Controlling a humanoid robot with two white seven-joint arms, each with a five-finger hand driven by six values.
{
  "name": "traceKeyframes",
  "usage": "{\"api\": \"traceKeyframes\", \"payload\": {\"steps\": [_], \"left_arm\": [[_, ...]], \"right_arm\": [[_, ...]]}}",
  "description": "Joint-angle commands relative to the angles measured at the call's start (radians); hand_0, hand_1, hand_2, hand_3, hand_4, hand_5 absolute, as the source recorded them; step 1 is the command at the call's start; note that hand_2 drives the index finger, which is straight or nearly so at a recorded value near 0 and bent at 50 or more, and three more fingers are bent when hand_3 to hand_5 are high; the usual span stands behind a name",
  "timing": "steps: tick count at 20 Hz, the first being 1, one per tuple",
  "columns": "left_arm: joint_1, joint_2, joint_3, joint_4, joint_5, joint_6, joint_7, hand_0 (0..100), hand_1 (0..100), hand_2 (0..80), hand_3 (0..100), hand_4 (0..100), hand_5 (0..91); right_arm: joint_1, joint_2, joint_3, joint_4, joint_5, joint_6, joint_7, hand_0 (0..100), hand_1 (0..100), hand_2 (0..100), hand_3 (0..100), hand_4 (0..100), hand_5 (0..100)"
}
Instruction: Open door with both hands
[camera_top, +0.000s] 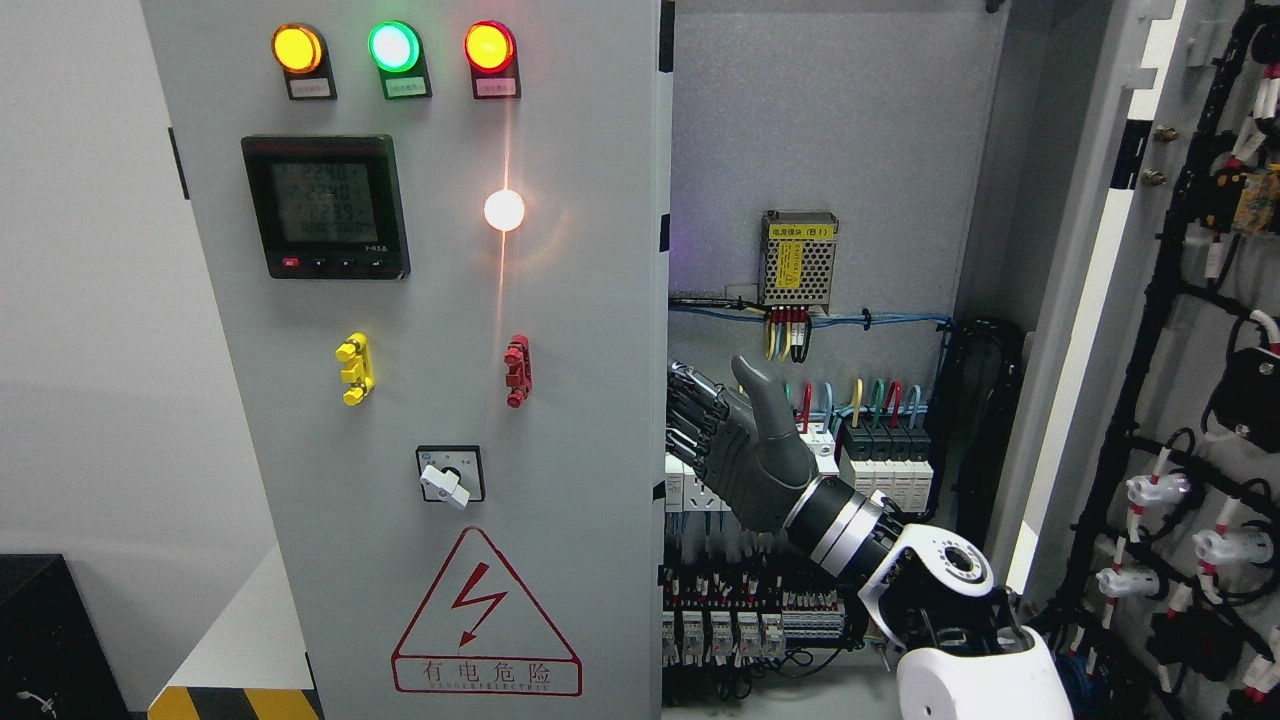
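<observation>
- Grey cabinet interior and a pale wall at far left frame the scene; a black-and-yellow hazard strip (235, 703) marks the floor at the near left.
- Nearest, the white and black right forearm (935, 590) enters from the lower right and reaches left into the open bay. No left arm is in view.
- Dark grey right hand (735, 450) sits at the right edge of the left grey steel door (420, 400). Its fingers (690, 405) curl toward that edge and the thumb stands up and apart. They are not clamped on the edge.
- Left door appears not yet swung out. It carries three lit lamps, a black digital meter (326, 206), a white rotary switch (445, 483) and a red triangular warning sign (485, 618).
- Right grey door (1190, 350) already stands open at the right, with black cable harnesses on its inner face.
- Judged step: hook the fingertips fully behind the door's edge, then pull along the hinge arc, not straight back.
- Free room is narrow. White terminal blocks (880, 465) and coloured wiring lie just behind the hand, and the yellow-labelled perforated metal power supply (798, 258) hangs on the back panel further in.
- Risk, as a judgement: fingers may snag wires or slip off the thin edge.
</observation>
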Motion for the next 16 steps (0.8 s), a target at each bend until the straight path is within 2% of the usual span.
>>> {"api": "traceKeyframes", "payload": {"steps": [1,3,16], "left_arm": [[0.0,-0.001,0.0,0.0,0.0,0.0,-0.001,0,0,0.0,0,0,0.0],[0.0,0.001,0.0,0.0,0.0,0.0,-0.001,0,0,0.0,0,0,0.0],[0.0,-0.001,0.0,0.0,0.0,0.0,-0.001,0,0,0.0,0,0,0.0]], "right_arm": [[-0.003,0.0,0.024,-0.003,0.0,-0.001,0.02,0,0,0,0,0,0],[-0.003,0.0,0.024,-0.002,0.0,0.0,0.035,0,0,0,0,0,0],[-0.001,0.0,0.021,0.0,-0.002,0.004,0.043,0,0,0,0,0,0]]}}
